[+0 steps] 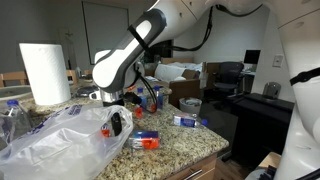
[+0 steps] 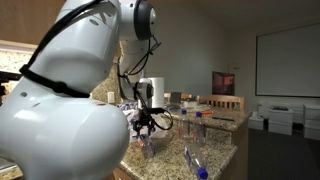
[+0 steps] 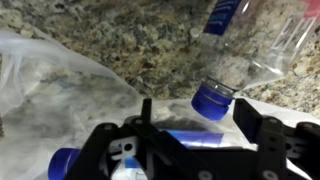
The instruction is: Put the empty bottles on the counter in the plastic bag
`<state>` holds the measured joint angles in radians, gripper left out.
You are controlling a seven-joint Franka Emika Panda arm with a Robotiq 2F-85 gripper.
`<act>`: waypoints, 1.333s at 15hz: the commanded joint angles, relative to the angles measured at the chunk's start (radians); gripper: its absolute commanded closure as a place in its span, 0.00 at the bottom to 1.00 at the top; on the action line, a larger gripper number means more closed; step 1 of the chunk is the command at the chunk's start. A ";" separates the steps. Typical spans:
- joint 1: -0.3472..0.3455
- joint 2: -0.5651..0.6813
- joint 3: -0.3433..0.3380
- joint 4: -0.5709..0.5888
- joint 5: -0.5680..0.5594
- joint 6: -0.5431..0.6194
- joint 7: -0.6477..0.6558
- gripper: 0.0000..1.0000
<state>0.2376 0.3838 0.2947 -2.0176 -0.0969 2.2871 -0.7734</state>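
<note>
My gripper (image 1: 112, 103) hangs over the mouth of the crinkled translucent plastic bag (image 1: 55, 140) on the speckled granite counter (image 1: 185, 140). In the wrist view its jaws (image 3: 198, 118) are spread wide and hold nothing. A clear bottle (image 3: 250, 45) with a blue cap lies on the counter (image 3: 120, 40) just beyond the fingertips, cap towards the jaws. Under the jaws, inside the bag (image 3: 60, 90), lie bottles with a blue label and a blue cap (image 3: 62, 160). Other bottles lie on the counter (image 1: 188, 121) (image 1: 147, 141), and several stand upright (image 2: 186, 120).
A white paper towel roll (image 1: 45, 72) stands behind the bag. A clear bottle (image 1: 12, 115) stands at the far left. The counter's rounded edge (image 1: 215, 150) is close to the lying bottles. A dark desk with chairs (image 1: 235, 80) lies beyond.
</note>
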 commanded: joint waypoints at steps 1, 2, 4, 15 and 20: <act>-0.001 -0.038 0.001 -0.029 -0.023 -0.033 0.022 0.47; -0.002 -0.042 0.002 -0.031 -0.020 -0.039 0.022 0.54; -0.003 -0.042 0.003 -0.026 -0.017 -0.058 0.019 0.67; -0.042 -0.204 0.000 -0.055 0.141 -0.092 0.135 0.85; -0.040 -0.259 -0.002 -0.048 0.350 -0.134 0.230 0.85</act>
<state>0.2084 0.1752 0.2860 -2.0344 0.1548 2.1789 -0.6026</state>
